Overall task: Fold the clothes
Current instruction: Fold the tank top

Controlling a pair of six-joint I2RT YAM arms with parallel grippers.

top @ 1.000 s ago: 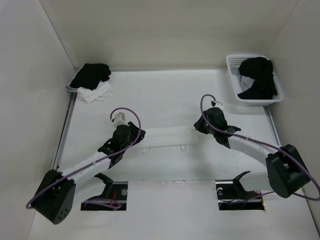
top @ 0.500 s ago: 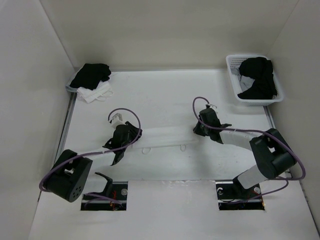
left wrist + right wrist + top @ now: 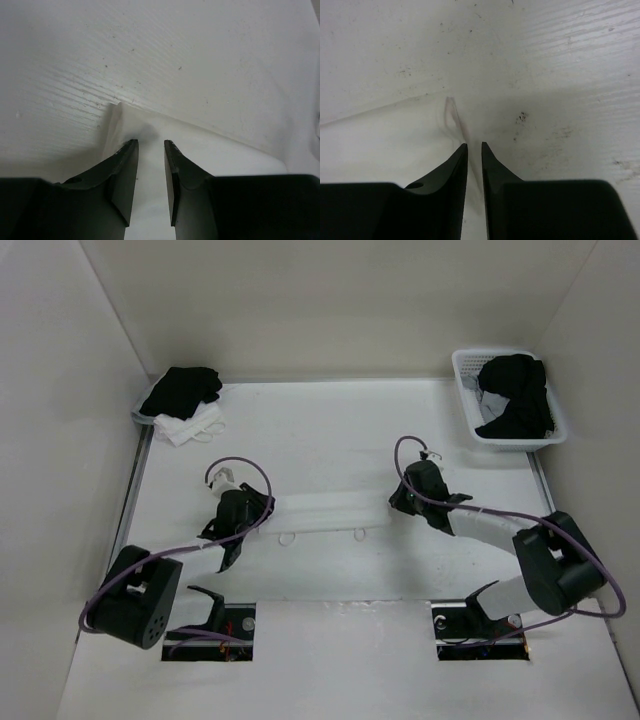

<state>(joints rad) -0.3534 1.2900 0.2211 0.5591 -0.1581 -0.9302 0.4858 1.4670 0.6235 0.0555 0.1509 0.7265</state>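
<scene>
The white table (image 3: pixel 330 430) fills the top view. The left arm (image 3: pixel 180 560) reaches in from the table's near left and the right arm (image 3: pixel 490 530) from its near right, both pointing toward the table's middle.

The white camisole (image 3: pixel 330 510) lies at the middle of the table, gathered into a long flat band that runs left to right. A white basket (image 3: pixel 512 443) sits at the table's far right corner with a black garment (image 3: pixel 520 395) heaped in it. At the table's far left corner a second black garment (image 3: pixel 182 390) is piled on a white garment (image 3: pixel 192 427).

The left gripper (image 3: pixel 151 144) is low over the table at the band's left end. Its jaws stand apart with a plain gap; cloth shows beneath the gap, and a raised corner of cloth sits just ahead of the tips. The right gripper (image 3: pixel 474 146) is low over the table at the band's right end. Only a narrow slit shows between its jaws, and a raised crease (image 3: pixel 452 117) of cloth runs into it; I cannot tell whether the cloth is pinched.

Two thin strap loops (image 3: pixel 291 538) (image 3: pixel 362 533) lie flat on the table, along the band's near edge.
</scene>
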